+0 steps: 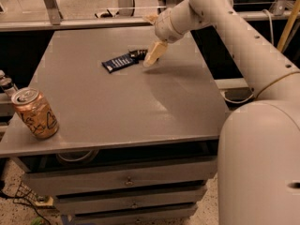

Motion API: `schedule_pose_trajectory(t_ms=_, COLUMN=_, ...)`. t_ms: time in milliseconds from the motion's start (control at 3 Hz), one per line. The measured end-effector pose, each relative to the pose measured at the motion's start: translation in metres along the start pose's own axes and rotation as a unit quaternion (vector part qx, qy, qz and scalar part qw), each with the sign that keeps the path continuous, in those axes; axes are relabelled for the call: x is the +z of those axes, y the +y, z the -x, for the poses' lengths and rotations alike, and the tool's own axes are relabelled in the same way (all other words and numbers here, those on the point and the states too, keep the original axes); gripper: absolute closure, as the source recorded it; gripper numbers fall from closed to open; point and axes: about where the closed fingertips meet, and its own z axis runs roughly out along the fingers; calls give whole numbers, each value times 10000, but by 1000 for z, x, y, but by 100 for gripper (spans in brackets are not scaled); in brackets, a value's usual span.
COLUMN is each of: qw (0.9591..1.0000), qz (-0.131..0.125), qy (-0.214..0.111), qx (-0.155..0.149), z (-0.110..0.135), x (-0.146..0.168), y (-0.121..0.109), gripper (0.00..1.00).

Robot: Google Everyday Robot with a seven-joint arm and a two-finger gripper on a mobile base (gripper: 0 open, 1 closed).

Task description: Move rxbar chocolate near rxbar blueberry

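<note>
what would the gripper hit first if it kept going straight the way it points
Likely the rxbar chocolate, at the end nearest it, or the table just beside that end: the gripper slants down toward that spot. Depth is unclear.

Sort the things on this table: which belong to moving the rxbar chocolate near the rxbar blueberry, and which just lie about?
For the job:
rxbar chocolate
rxbar blueberry, next to it
gripper, at the chocolate bar

Lying about:
drink can, at the near left corner of the table
</note>
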Motion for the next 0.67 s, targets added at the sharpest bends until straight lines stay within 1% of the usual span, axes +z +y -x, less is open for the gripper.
schedule_pose_trajectory(t_ms=333, qw=10000, qz=-52, qy=65, qx=18, z=2, x=-7, y=3, gripper=0)
schedule_pose_trajectory(t_ms=667, qw=9980, qz=-409, qy=366, qx=304, z=3, x=-45, y=7, gripper=0)
